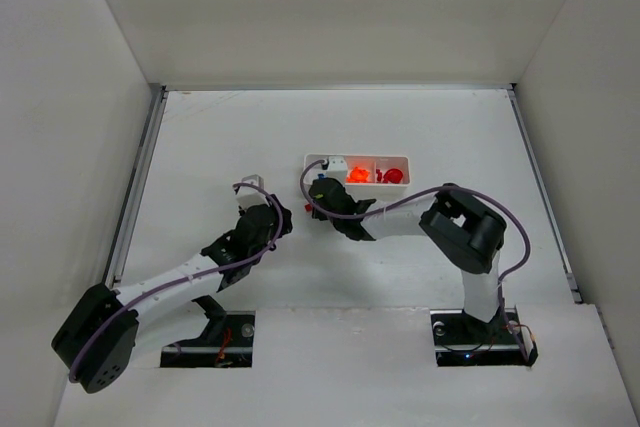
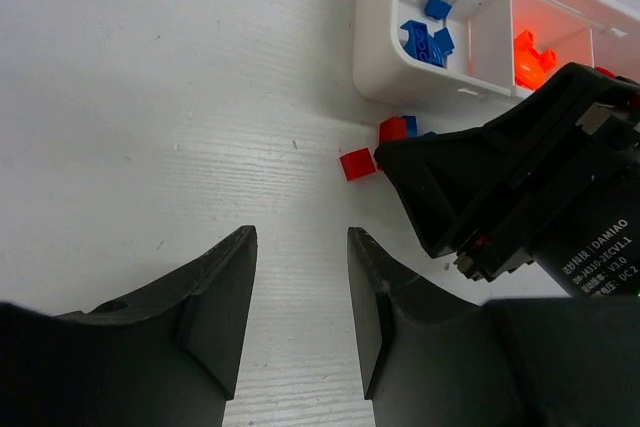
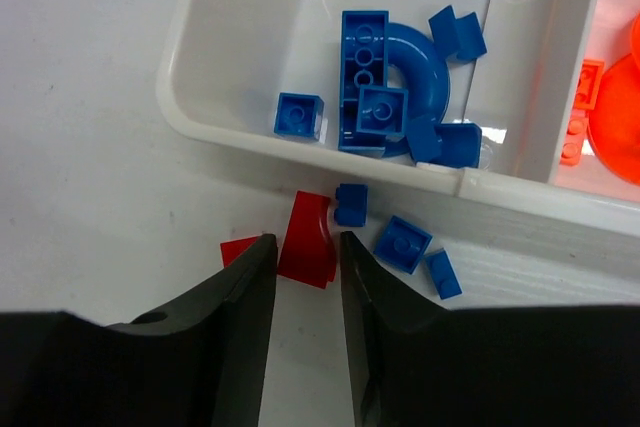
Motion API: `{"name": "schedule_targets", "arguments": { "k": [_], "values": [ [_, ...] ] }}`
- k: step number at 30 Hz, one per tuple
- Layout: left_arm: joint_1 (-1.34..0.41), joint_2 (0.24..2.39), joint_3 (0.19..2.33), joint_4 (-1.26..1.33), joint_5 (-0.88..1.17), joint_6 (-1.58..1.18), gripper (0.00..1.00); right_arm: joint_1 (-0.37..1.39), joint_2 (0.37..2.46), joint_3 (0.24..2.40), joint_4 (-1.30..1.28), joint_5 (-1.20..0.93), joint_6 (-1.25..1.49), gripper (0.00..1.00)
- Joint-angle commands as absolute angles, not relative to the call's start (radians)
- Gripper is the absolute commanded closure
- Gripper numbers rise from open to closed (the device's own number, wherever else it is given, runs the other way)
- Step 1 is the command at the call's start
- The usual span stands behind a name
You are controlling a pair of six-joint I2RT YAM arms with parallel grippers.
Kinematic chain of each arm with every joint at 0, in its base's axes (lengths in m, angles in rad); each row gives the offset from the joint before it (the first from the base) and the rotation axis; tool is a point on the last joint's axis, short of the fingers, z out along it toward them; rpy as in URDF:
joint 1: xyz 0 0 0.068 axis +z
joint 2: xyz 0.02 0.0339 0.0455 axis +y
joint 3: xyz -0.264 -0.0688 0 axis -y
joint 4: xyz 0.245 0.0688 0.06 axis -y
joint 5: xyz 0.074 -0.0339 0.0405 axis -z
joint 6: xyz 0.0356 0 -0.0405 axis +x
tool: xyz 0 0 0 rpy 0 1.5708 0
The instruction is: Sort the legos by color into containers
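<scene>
Red lego point(image 3: 308, 232) lies between right end effector point(image 3: 305, 247) fingertips.

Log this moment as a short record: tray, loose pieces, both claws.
tray: white tray, three compartments side by side
left compartment: blue legos
middle compartment: orange legos
right compartment: red legos
loose outside tray: three blue pieces and a red square piece, by the near wall
right claw: fingers close around a curved red piece; grip unclear
left claw: open, nothing between its fingers
</scene>
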State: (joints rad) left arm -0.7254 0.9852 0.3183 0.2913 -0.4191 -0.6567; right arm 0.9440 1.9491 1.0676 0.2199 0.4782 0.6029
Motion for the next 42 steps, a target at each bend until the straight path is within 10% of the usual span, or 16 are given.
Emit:
{"name": "schedule_targets", "arguments": {
  "k": [1,19,33,42],
  "values": [
    [-0.731,0.979,0.307,0.314,-0.419,-0.667,0.61,0.952,1.967,1.098,0.238,0.495,0.624,0.65],
    [-0.846,1.121,0.432,0.359,-0.445,-0.661,0.63,0.989,1.617,0.885,0.258,0.557,0.641,0.77],
    [-0.94,1.518,0.704,0.385,-0.494,-0.595,0.65,0.656,1.445,0.752,0.265,0.542,0.503,0.76],
    [-0.949,1.693,0.839,0.302,-0.567,-0.681,0.66,0.571,1.519,0.795,0.268,0.518,0.459,0.57]
  ]
}}
